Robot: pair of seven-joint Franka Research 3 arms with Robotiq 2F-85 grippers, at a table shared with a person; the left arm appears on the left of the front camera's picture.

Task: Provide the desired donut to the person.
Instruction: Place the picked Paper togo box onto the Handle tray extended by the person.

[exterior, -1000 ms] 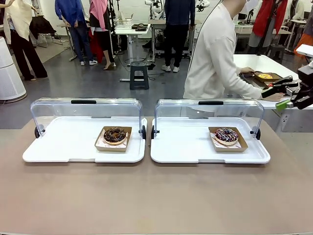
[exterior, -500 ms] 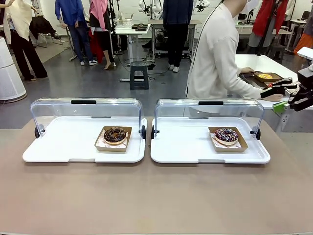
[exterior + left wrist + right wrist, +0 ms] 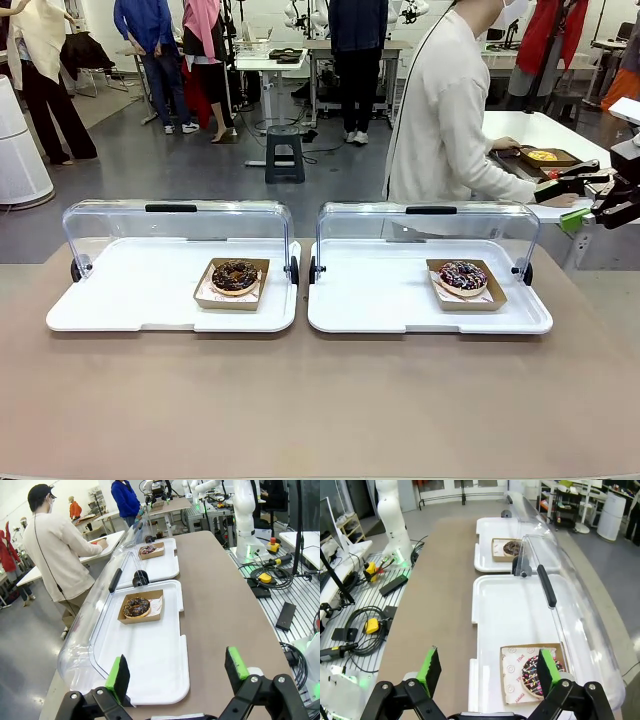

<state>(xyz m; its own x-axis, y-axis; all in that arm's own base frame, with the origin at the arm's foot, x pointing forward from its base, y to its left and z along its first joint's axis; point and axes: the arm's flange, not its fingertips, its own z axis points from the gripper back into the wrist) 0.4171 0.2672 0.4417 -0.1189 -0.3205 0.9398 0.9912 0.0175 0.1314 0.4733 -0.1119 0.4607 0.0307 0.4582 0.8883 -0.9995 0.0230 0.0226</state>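
Observation:
A chocolate donut (image 3: 235, 276) lies in a cardboard box on the left white tray (image 3: 130, 290). On the right white tray (image 3: 370, 290) is a sprinkled donut (image 3: 463, 275), also boxed. The person (image 3: 445, 110) stands behind the right tray, turned toward a side table. My right gripper (image 3: 562, 203) hangs open at the far right, above and beyond the tray's corner. The right wrist view has the open gripper (image 3: 488, 667) above the sprinkled donut (image 3: 537, 675). The left gripper (image 3: 177, 672) is open over its tray's near end, with the chocolate donut (image 3: 136, 607) ahead.
Both clear lids (image 3: 175, 225) (image 3: 430, 225) stand open at the trays' far edges. A side table (image 3: 530, 128) at the far right carries a dark tray with a yellow item (image 3: 543, 155). Cables and a yellow button box (image 3: 371, 626) lie beside the table. Bystanders stand far back.
My right gripper has stayed almost in place. The person has shifted a little but stays turned to the side table. Donuts and trays are unmoved.

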